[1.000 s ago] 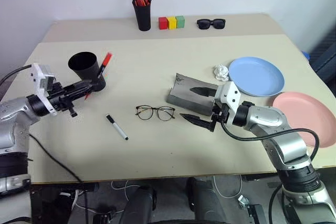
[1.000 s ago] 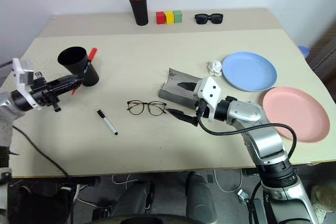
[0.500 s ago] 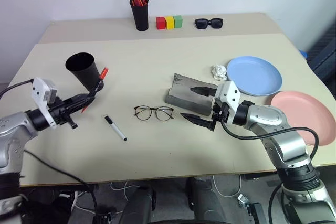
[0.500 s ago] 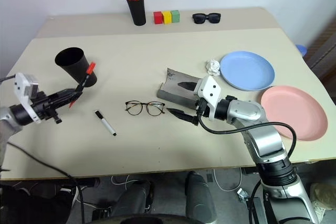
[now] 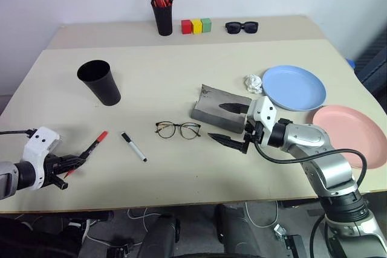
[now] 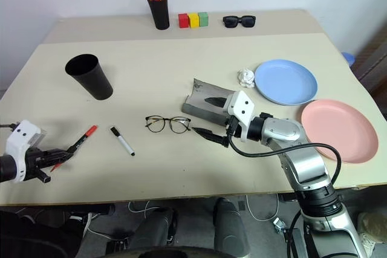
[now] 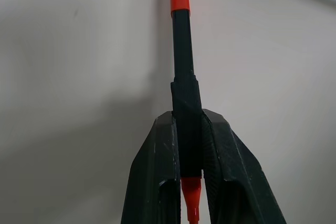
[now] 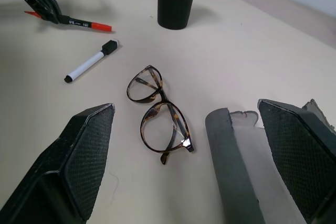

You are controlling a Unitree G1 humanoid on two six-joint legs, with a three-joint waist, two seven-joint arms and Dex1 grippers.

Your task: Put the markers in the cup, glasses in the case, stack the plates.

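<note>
Red-tipped marker (image 7: 181, 72) is clamped in your left gripper (image 5: 77, 161), low and well short of the cup (image 5: 100, 81). Lift above the rim, tip it vertical, then release. Right gripper (image 5: 233, 125) spread wide, empty.

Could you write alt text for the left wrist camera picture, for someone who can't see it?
Two black fingers of the left gripper are shut on a black marker with a red top, pointing away over a beige table.
</note>
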